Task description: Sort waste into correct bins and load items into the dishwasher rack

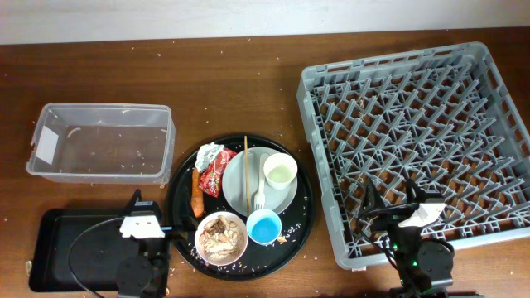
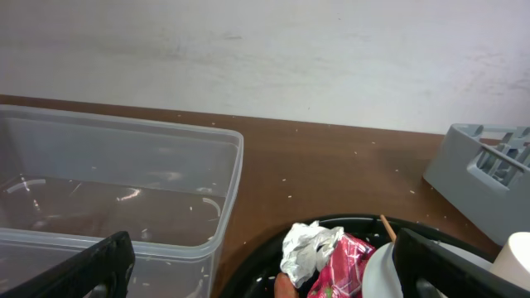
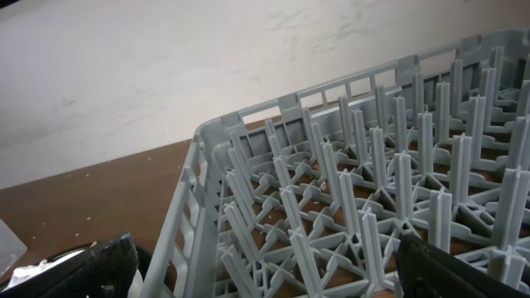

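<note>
The round black tray (image 1: 302, 217) holds the red-and-silver wrapper (image 1: 213, 163), the orange stick (image 1: 197, 195), a white bowl of brownish scraps (image 1: 221, 237), the blue cup (image 1: 263, 227), and the pale plate (image 1: 240, 186) with the cream cup (image 1: 280, 173), white fork (image 1: 258, 194) and chopstick (image 1: 245, 170). The wrapper (image 2: 327, 257) shows ahead of my left gripper (image 2: 265, 277), which is open and empty at the tray's left front. My right gripper (image 3: 269, 277) is open and empty over the front edge of the grey dishwasher rack (image 1: 418, 149).
The clear tub (image 1: 103, 141) with a white label stands at the left, also in the left wrist view (image 2: 124, 186). The shallow black tray (image 1: 58, 248) lies at the front left under my left arm. White crumbs are scattered on the wooden table.
</note>
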`<state>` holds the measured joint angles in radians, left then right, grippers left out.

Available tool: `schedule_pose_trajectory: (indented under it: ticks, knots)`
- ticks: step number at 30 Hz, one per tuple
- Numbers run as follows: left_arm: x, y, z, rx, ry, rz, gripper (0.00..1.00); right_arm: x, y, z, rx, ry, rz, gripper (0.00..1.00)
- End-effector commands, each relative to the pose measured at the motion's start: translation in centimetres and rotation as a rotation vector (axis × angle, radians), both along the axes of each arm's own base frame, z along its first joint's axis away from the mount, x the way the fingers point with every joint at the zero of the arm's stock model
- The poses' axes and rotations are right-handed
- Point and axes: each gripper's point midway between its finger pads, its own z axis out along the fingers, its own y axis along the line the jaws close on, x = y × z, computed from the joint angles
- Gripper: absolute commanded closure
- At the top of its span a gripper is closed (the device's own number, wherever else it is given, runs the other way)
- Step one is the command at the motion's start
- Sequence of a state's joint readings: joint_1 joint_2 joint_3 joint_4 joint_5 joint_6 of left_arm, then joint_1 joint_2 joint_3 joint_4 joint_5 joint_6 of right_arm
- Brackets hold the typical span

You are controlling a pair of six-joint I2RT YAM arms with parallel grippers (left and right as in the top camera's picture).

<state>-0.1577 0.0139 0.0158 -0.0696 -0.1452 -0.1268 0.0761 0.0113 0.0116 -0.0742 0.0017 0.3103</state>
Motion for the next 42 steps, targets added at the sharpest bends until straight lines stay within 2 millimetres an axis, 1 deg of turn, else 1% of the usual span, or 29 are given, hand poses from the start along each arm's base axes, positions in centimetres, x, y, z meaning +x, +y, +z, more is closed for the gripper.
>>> schedule_pose_trajectory:
  ticks: [1, 30, 34, 42]
  knots:
    - [-0.01, -0.28, -0.11, 0.011, -0.003, -0.015, 0.01, 0.01, -0.23, -0.28, -0.003, 0.005, -0.011, 0.01]
    - [-0.01, -0.28, -0.11, 0.011, -0.003, -0.015, 0.01, 0.01, -0.23, -0.28, -0.003, 0.005, -0.011, 0.01]
    - [0.05, -0.33, -0.44, 0.013, 0.011, -0.017, 0.01, 0.01, -0.23, -0.28, -0.003, 0.005, -0.011, 0.01]
    - [0.05, -0.33, -0.45, 0.013, 0.012, -0.017, 0.01, 0.01, -0.23, -0.28, -0.003, 0.005, -0.011, 0.01]
